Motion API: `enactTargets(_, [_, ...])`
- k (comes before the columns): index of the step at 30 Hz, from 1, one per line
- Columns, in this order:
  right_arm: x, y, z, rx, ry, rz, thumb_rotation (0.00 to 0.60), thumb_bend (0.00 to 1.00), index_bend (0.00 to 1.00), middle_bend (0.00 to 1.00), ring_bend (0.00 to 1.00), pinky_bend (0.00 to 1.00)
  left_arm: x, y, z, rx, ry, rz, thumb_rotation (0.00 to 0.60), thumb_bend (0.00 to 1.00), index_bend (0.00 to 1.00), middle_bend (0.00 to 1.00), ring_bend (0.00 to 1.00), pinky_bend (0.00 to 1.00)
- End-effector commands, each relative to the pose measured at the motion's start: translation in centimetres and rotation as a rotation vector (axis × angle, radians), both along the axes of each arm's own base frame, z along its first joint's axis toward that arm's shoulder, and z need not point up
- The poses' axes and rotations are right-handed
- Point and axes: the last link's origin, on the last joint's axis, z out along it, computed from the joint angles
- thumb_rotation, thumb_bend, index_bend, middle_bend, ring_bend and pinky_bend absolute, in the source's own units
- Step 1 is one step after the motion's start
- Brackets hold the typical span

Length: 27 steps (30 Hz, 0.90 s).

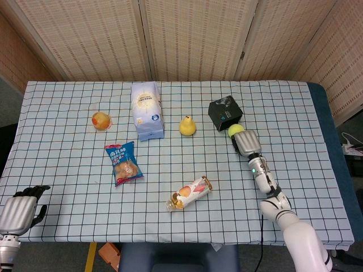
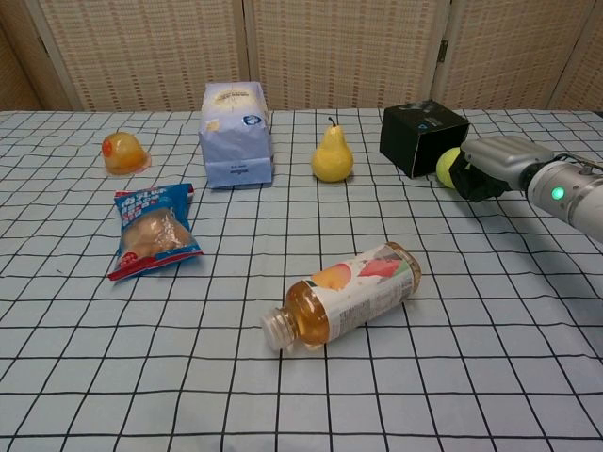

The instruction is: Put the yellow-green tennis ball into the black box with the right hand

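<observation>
Little of the task is finished: the yellow-green tennis ball (image 2: pixel 447 167) is gripped by the right hand (image 2: pixel 482 168) just beside the black box (image 2: pixel 423 137), not inside; the left hand (image 1: pixel 20 211) is curled, empty.
</observation>
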Motion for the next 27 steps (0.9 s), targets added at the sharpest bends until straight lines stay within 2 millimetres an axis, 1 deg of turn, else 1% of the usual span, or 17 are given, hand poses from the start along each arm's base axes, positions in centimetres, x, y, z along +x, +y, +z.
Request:
enactTargets(1, [-0.09,-0.02,-0.13,0.009,-0.010,-0.011,0.600,0.87,0.97,0.92,0.67,1.00,0.00,-0.01,0.04,0.001,-0.001,0.001,0.600,0.45,0.28,0.30,0.27,0.38])
enactTargets(3, [-0.17,0.04,-0.19,0.017,-0.018,-0.013,0.600,0.77,0.91,0.87,0.62,0.98,0.01,-0.02,0.06,0.002,-0.001,0.001,0.600,0.45,0.28,0.30,0.27,0.38])
enactTargets(5, [-0.11,0.12,-0.27,0.024,-0.032,-0.010,0.600,0.68,0.82,0.78,0.55,0.92,0.02,-0.03,0.06,0.002,-0.001,0.000,0.600,0.45,0.28,0.30,0.27,0.38])
enactTargets(6, [-0.06,0.16,-0.30,0.026,-0.045,-0.008,0.600,0.66,0.78,0.74,0.52,0.90,0.03,-0.03,0.05,0.001,-0.001,-0.001,0.600,0.45,0.28,0.30,0.27,0.38])
enactTargets(7, [0.00,0.18,-0.31,0.027,-0.053,-0.006,0.600,0.63,0.73,0.69,0.49,0.87,0.02,-0.04,0.05,0.001,-0.001,0.000,0.600,0.45,0.28,0.30,0.27,0.38])
enactTargets(9, [0.19,0.20,-0.31,0.023,-0.073,0.003,0.600,0.53,0.62,0.59,0.41,0.77,0.00,-0.04,0.06,0.000,-0.001,0.001,0.600,0.45,0.28,0.30,0.27,0.38])
enactTargets(13, [0.42,0.30,-0.35,0.027,-0.105,0.014,0.600,0.36,0.45,0.45,0.30,0.64,-0.03,-0.02,0.09,0.003,-0.003,0.002,0.600,0.45,0.28,0.30,0.27,0.38])
enactTargets(16, [0.40,0.35,-0.45,0.036,-0.122,0.009,0.600,0.29,0.34,0.37,0.23,0.57,-0.05,-0.03,0.10,0.002,-0.003,0.004,0.600,0.45,0.28,0.30,0.27,0.38])
enactTargets(22, [0.31,0.37,-0.65,0.054,-0.149,-0.008,0.600,0.19,0.13,0.23,0.11,0.41,-0.08,0.00,0.09,0.001,-0.002,0.005,0.600,0.45,0.28,0.30,0.27,0.38])
enactTargets(23, [0.33,0.36,-0.66,0.055,-0.155,-0.010,0.600,0.17,0.08,0.20,0.09,0.38,-0.08,0.00,0.08,0.001,-0.002,0.005,0.600,0.45,0.28,0.30,0.27,0.38])
enactTargets(25, [0.39,0.32,-0.69,0.057,-0.168,-0.013,0.600,0.16,0.02,0.15,0.05,0.32,-0.11,0.01,0.06,0.000,-0.002,0.007,0.600,0.45,0.28,0.30,0.27,0.38])
enactTargets(27, [0.43,0.27,-0.72,0.061,-0.174,-0.016,0.600,0.14,0.00,0.09,0.01,0.25,-0.14,0.02,0.04,-0.001,-0.001,0.008,0.600,0.45,0.28,0.30,0.27,0.38])
